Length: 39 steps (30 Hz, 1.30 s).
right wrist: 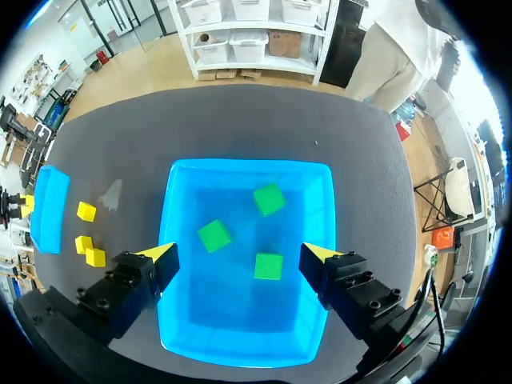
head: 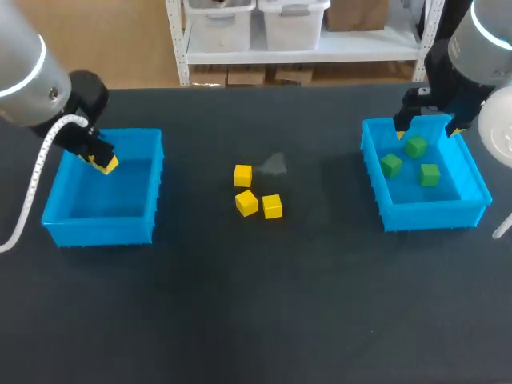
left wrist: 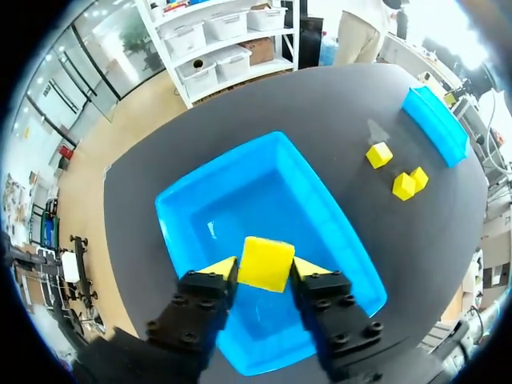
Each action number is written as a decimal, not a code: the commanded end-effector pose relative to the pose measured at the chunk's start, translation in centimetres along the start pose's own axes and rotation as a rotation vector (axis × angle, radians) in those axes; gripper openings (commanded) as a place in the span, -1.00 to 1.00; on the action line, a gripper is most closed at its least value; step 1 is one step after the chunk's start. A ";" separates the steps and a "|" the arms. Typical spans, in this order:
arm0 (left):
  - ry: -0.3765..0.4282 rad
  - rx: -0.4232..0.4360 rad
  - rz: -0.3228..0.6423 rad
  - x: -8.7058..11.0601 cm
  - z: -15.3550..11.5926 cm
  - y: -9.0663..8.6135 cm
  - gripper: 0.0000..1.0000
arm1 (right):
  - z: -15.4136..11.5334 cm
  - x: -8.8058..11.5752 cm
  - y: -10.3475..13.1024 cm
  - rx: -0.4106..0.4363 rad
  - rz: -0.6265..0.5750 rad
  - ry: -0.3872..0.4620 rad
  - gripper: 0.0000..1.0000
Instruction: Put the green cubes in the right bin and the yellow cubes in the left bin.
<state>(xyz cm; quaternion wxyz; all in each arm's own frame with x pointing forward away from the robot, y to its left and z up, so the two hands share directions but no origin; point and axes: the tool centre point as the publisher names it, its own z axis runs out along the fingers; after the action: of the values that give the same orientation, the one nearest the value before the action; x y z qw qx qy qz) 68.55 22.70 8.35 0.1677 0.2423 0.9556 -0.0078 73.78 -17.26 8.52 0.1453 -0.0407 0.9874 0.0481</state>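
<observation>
Left gripper [left wrist: 266,270]: you have it closed on a yellow cube [left wrist: 266,260], held above the left bin [left wrist: 200,212].
Right gripper [right wrist: 238,254]: yours stands wide open, holding nothing, above the right bin [right wrist: 240,165].
Green cubes [right wrist: 269,199]: three, all lying in the right bin.
Loose yellow cubes [head: 243,175]: three in the middle of the bench [head: 240,320]; from them you find the left bin at 9 o'clock, the right bin at 3 o'clock.

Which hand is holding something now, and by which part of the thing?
The left hand grips a yellow cube by two opposite side faces. The right hand is open and holds nothing.
</observation>
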 end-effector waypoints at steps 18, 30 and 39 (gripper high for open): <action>-0.074 0.103 0.164 -6.3 -0.7 -5.3 1.00 | -0.1 0.2 0.0 0.001 0.001 -0.004 1.00; -0.044 0.180 0.361 -10.3 2.1 -10.8 1.00 | -0.1 0.2 0.0 0.001 0.001 -0.004 1.00; 0.006 0.219 0.454 -11.6 5.2 -14.3 1.00 | -0.1 0.2 0.0 0.001 0.001 -0.004 1.00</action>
<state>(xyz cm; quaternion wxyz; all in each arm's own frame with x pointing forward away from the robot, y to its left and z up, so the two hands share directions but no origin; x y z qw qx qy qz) 71.76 5.82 7.11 0.1532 0.4624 0.8699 -0.0772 73.78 -17.26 8.52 0.1454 -0.0408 0.9874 0.0481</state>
